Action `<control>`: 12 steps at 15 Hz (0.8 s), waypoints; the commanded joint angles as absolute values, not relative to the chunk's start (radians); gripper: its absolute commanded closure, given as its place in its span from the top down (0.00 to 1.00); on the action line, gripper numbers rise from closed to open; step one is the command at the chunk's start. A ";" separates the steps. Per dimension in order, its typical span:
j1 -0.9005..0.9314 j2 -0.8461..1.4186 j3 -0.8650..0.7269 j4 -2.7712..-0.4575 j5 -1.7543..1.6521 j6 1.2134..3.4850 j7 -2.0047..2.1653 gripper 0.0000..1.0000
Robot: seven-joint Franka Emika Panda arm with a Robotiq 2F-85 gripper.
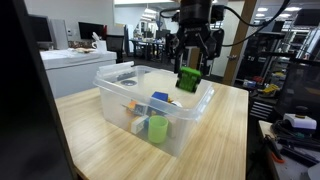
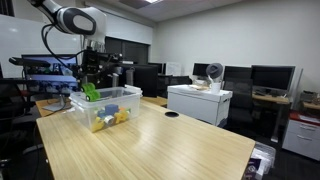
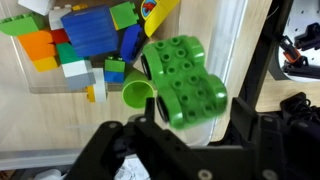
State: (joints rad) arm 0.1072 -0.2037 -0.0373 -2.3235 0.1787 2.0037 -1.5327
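Observation:
My gripper (image 1: 190,66) is opening around a green studded toy block (image 1: 188,80) and lets it go above the far end of a clear plastic bin (image 1: 120,112). In the wrist view the green block (image 3: 185,82) fills the middle between the black fingers (image 3: 190,120), over the bin's rim. Below it lie a green cup (image 3: 136,95), a blue block (image 3: 92,30), an orange block (image 3: 38,48) and other small toys. In an exterior view the gripper (image 2: 90,82) releases the green block (image 2: 91,93) over the bin (image 2: 105,108).
The bin stands on a wooden table (image 1: 215,130) (image 2: 160,145). A white cabinet (image 1: 80,65) (image 2: 198,102) stands beside the table. Office desks, monitors and chairs fill the background. A wooden post (image 1: 236,45) stands behind the arm.

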 commanded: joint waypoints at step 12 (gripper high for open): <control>0.032 -0.206 -0.082 -2.112 0.334 1.852 -1.149 1.00</control>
State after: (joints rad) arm 0.0658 -0.2172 -0.0622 -2.1492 0.3273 1.9071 -1.2471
